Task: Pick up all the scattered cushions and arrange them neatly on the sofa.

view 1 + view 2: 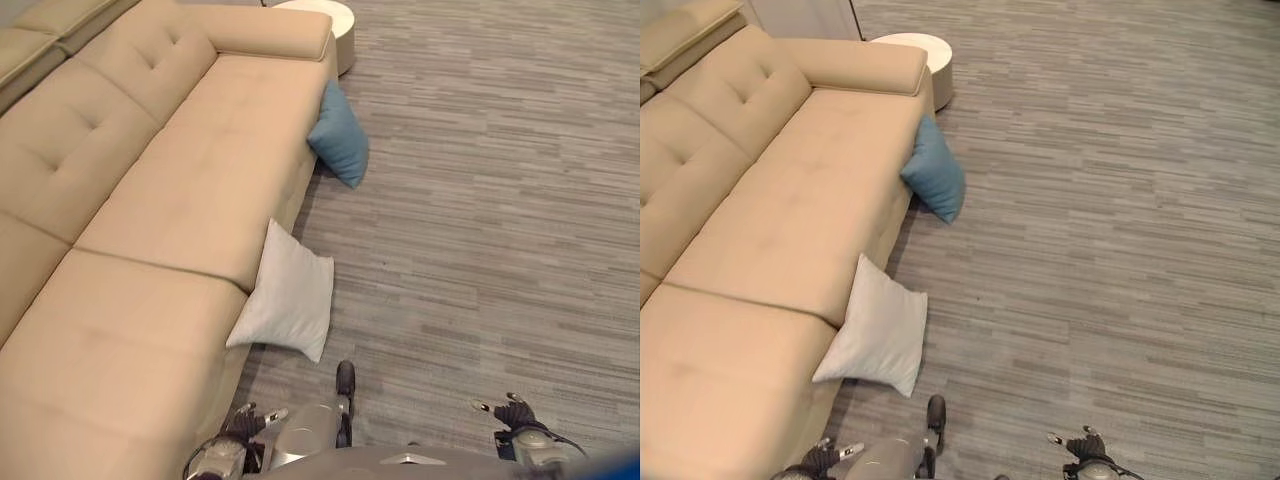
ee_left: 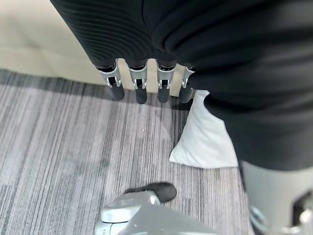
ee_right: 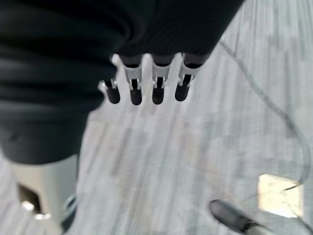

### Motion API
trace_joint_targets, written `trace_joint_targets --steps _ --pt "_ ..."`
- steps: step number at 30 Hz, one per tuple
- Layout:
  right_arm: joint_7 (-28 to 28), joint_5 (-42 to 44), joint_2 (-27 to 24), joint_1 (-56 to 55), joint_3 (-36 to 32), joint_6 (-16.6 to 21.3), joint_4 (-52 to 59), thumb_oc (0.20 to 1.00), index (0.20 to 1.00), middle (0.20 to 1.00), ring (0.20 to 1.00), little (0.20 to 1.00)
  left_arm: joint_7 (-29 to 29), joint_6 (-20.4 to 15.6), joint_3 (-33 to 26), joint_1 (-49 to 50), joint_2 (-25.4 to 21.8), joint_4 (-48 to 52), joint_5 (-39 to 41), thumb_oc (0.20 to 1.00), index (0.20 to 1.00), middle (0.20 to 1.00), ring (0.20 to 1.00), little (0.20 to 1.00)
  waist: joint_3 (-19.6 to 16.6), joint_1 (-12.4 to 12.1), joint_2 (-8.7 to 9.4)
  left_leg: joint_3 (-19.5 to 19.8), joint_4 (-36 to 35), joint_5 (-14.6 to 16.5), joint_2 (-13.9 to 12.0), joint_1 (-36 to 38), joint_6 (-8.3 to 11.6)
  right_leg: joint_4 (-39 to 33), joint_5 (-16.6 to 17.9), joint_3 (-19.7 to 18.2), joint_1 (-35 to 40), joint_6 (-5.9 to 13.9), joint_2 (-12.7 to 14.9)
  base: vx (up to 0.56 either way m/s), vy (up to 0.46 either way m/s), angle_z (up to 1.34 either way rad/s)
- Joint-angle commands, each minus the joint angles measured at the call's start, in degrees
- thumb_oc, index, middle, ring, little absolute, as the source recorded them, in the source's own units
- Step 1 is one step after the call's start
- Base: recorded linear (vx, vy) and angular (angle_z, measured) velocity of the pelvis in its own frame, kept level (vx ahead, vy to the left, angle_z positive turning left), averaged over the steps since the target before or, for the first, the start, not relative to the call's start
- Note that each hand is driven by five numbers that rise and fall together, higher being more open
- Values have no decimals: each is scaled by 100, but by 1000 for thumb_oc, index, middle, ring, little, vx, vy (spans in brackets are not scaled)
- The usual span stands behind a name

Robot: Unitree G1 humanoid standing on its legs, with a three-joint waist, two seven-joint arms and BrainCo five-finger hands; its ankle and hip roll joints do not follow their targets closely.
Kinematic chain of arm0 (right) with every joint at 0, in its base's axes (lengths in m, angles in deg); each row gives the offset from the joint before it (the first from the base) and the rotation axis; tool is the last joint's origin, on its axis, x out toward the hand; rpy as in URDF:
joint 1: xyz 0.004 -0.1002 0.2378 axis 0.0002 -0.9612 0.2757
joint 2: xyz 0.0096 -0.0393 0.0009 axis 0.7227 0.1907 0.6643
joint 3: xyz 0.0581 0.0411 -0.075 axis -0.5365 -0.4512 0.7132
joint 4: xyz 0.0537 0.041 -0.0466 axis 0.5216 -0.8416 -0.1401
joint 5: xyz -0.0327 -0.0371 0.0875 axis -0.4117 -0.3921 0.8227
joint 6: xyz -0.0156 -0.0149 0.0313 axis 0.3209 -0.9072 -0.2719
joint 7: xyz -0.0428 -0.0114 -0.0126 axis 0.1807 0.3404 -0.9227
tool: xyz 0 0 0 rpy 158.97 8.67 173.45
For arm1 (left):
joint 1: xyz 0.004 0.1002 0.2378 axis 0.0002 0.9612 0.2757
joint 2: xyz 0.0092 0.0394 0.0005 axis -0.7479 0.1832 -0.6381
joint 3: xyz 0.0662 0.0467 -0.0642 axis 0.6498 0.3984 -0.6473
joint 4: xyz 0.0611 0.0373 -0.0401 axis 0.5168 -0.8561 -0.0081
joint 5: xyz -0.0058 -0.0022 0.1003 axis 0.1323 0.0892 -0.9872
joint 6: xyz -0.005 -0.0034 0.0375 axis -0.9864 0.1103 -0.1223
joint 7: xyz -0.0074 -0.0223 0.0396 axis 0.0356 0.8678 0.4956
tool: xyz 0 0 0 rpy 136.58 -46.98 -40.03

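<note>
Two hands, both empty, hang low at the near edge of the head views. The fingers of the left hand [image 2: 142,88] run straight and relaxed in a row, grasping nothing, with bare grey floor [image 1: 500,200] beneath their dark tips; the fingers of the right hand [image 3: 146,88] are likewise extended and free, over the same floor. From the fingers outward, each dark ribbed wrist cover points down, and both arms are moving, low by the robot's sides.

Neither cushion is on the seat yet. The white cushion [image 1: 285,295] stands tilted on the floor, leaning against the front of the beige sofa [image 1: 170,200] at the seam between two seat sections, just ahead of the left hand. The blue cushion [image 1: 340,135] leans against the sofa front farther along, near the armrest, with a round white side table [image 1: 335,25] beyond it.

The step in hand is judged to be the approach to the white cushion, the nearer one. To do it well, the left hand should probably come at the cushion's free upper corner or side edge, curl the fingers and thumb well into the soft fill, not just the cover, then lift clear of the seat edge before setting it upright against the backrest.
</note>
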State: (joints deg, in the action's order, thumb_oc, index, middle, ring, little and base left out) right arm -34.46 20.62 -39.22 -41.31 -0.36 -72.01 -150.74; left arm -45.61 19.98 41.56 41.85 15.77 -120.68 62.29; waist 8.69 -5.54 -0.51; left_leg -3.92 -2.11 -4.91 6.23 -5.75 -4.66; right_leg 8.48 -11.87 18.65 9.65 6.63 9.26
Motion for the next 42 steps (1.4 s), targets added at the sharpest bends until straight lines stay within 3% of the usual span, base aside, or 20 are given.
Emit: trace_joint_targets --steps 1,3,4,6,8,9,10,11,13,18,19,24,27,32,33,35,36,37,38,42 --pt "58 -203 -260 46 38 -18 209 1000 1000 1000 1000 1000 45 -24 11 -104 16 -83 -80 1000 1000 1000 1000 1000 -202 -197 -182 487 855 758 -108 -143 231 1279 674 -134 -1196 64 -135 225 168 21" --pt "67 -199 -235 94 76 -16 252 1000 1000 1000 1000 1000 30 -32 21 -119 -59 -35 -58 1000 1000 1000 1000 1000 -143 -118 -272 561 889 829 -144 -9 112 2025 1088 -212 -1639 130 -4 159 65 24" --pt "73 -174 -213 108 90 -14 273 1000 1000 1000 1000 1000 9 -49 25 -123 -92 35 -21 1000 1000 1000 1000 1000 -145 -88 -297 647 836 887 -165 142 97 2054 1011 -229 -1827 35 27 216 -19 49" --pt "85 -145 -184 156 153 19 322 1000 1000 1000 1000 1000 -32 -109 3 -150 -124 88 52 1000 1000 1000 1000 1000 -137 -49 -270 719 736 966 -215 319 176 1187 1028 -175 -1939 -6 14 272 -172 23" --pt "80 -57 -176 146 135 15 327 1000 1000 1000 1000 1000 -43 -129 31 -202 -104 56 15 1000 1000 1000 1000 1000 -72 119 -184 950 679 1063 -213 502 307 -9 1360 -771 -2172 130 -150 286 -300 20" --pt "61 -8 -173 150 95 13 305 1000 1000 1000 1000 1000 -47 -135 59 -255 -81 14 -20 1000 1000 1000 1000 1000 -49 207 -194 1096 643 1064 -239 560 361 -196 1461 -1149 -2260 187 -233 187 -209 53" --pt "61 -7 -172 152 95 13 304 1000 1000 1000 1000 1000 -47 -136 58 -257 -82 13 -20 1000 1000 1000 1000 1000 -58 213 -187 1100 637 1049 -231 545 360 -207 1473 -1146 -2269 189 -225 193 -243 110" --pt "43 43 -126 155 97 21 282 1000 1000 1000 1000 1000 -67 -122 131 -336 -61 -82 -125 1000 1000 1000 1000 1000 -64 279 -144 1341 567 1071 -262 631 455 -338 1541 -1441 -2215 204 -294 183 -222 157" --pt "84 42 -107 135 122 34 253 1000 1000 1000 1000 1000 -51 -131 87 -278 -14 -183 -87 1000 1000 1000 1000 1000 -142 269 -95 1419 561 1076 -334 668 535 -428 1634 -1259 -2069 180 -200 252 -317 168" --pt "40 161 -228 172 91 178 335 1000 1000 1000 1000 1000 -23 -103 119 -284 92 -204 25 1000 1000 1000 1000 1000 -134 201 -51 1583 681 784 -797 260 879 -483 1251 -547 -1655 -13 -228 98 -311 137" --pt "39 143 -315 148 73 188 349 1000 1000 1000 1000 1000 0 -107 132 -274 131 -177 12 1000 1000 1000 1000 1000 -106 197 -37 1121 787 763 -898 98 881 -533 1092 -165 -1460 -78 -186 -4 -196 106" --pt "31 231 -261 70 -9 213 342 1000 1000 1000 1000 1000 7 -107 136 -259 182 -143 -27 1000 1000 1000 1000 1000 -120 226 37 -181 984 714 -1126 -45 849 -718 1000 577 -1082 -125 -70 -21 -82 99" --pt "55 323 -181 80 -21 190 334 1000 1000 1000 1000 1000 18 -83 100 -226 162 -127 -57 1000 1000 1000 1000 1000 -102 177 96 -435 1211 845 -1127 -146 889 -884 957 775 -812 -75 -80 126 -19 126" --pt "173 106 -110 130 111 154 422 1000 1000 1000 1000 1000 65 -48 -17 -76 82 -255 -116 1000 1000 1000 1000 1000 -203 -2 66 5 517 734 -733 92 670 -503 959 848 -803 -6 89 72 198 34" --pt "184 69 -111 137 128 153 438 1000 1000 1000 1000 1000 76 -50 -16 -66 68 -257 -128 1000 1000 1000 1000 1000 -211 -14 33 99 471 743 -683 141 600 -178 900 816 -878 -3 190 74 130 0" --pt "202 116 -98 161 137 149 503 1000 1000 1000 1000 1000 42 -67 3 -131 -35 -241 -78 1000 1000 1000 1000 1000 -139 77 -61 489 376 693 -562 212 463 634 894 239 -1302 -1 257 102 109 22" --pt "211 136 -75 188 182 166 507 1000 1000 1000 1000 1000 13 -111 7 -147 -55 -194 17 1000 1000 1000 1000 1000 -151 155 -97 657 237 670 -534 289 455 531 902 -381 -1504 -8 57 79 11 61" --pt "211 136 -75 189 181 166 507 1000 1000 1000 1000 1000 13 -111 7 -149 -54 -194 17 1000 1000 1000 1000 1000 -168 155 -100 658 236 660 -537 266 454 511 923 -378 -1518 -9 52 175 -69 100" --pt "214 154 -79 262 233 160 511 1000 1000 1000 1000 1000 -7 -151 8 -196 -76 -160 98 1000 1000 1000 1000 1000 -161 173 -111 832 170 631 -518 319 497 134 1080 -803 -1692 52 -19 148 -108 84" --pt "191 147 -94 337 255 156 605 1000 1000 1000 1000 1000 -60 -210 33 -262 -88 -288 109 1000 1000 1000 1000 1000 -111 284 -51 1323 95 684 -513 478 641 -444 1477 -1357 -2027 229 -158 223 -230 53"
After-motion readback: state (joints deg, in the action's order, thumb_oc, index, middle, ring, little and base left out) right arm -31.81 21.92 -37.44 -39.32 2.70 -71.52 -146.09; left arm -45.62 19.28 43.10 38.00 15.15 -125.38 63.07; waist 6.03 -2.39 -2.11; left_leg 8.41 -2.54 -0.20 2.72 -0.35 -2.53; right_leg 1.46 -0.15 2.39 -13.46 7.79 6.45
